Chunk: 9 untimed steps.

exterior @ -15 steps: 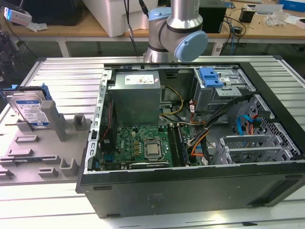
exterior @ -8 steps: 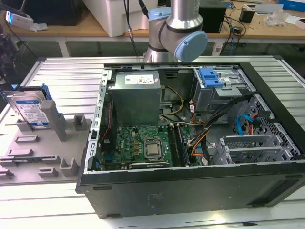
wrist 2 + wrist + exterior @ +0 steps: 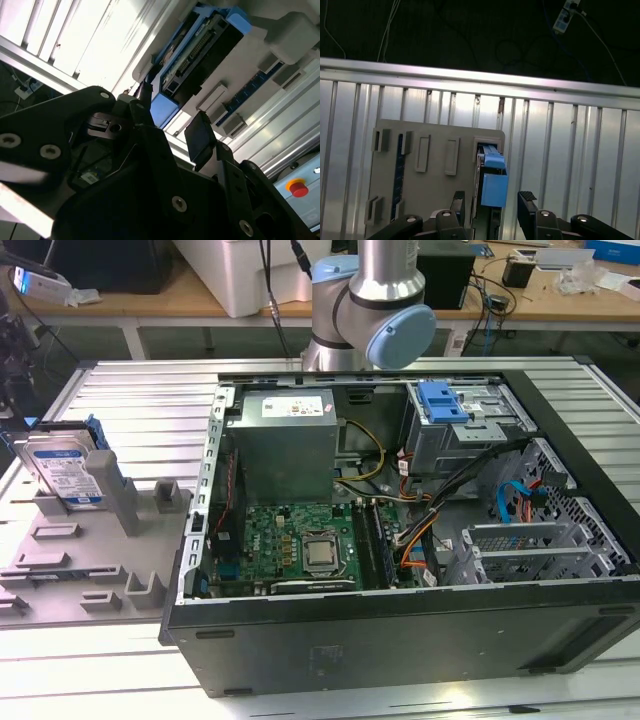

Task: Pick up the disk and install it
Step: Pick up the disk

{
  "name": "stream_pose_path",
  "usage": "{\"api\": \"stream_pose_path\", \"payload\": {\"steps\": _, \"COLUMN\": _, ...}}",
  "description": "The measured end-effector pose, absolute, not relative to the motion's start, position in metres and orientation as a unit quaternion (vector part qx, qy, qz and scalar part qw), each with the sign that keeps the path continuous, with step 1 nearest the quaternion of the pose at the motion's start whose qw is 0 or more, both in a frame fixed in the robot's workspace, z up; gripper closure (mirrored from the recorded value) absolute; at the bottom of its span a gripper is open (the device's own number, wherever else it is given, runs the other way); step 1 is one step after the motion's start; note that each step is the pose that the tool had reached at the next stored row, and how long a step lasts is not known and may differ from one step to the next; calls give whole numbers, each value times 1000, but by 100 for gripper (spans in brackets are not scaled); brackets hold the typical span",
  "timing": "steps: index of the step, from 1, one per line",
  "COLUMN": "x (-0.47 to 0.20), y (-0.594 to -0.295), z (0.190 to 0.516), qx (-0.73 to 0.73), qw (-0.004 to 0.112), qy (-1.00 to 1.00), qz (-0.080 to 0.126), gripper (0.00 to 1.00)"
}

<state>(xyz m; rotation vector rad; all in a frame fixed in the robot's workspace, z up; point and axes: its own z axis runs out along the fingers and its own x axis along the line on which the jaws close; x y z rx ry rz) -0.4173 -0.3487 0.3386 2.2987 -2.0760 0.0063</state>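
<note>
The disk [image 3: 60,468] stands on edge in a grey holder [image 3: 110,540] at the exterior view's left, its blue-and-white label showing and blue rails along its edges. In the first wrist view the disk's blue rail end [image 3: 494,187] lies between my two black fingers [image 3: 526,201]. My gripper [image 3: 492,202] is open and straddles that end with a gap on each side. The second wrist view shows the disk [image 3: 200,45] edge-on beyond the open gripper [image 3: 170,125], whose fingers touch nothing.
An open computer case [image 3: 400,640] fills the exterior view's middle and right, holding a grey power-supply box [image 3: 285,440], a motherboard [image 3: 300,540] and a drive cage with a blue bracket [image 3: 443,400]. The arm [image 3: 370,310] rises behind the case. Ribbed metal table [image 3: 580,160] surrounds the holder.
</note>
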Motion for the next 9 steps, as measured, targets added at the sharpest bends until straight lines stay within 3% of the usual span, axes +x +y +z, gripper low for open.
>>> {"api": "stream_pose_path", "payload": {"steps": 9, "x": -417, "y": -349, "z": 334, "qx": 742, "qw": 22, "qy": -670, "qz": 2, "gripper": 46}}
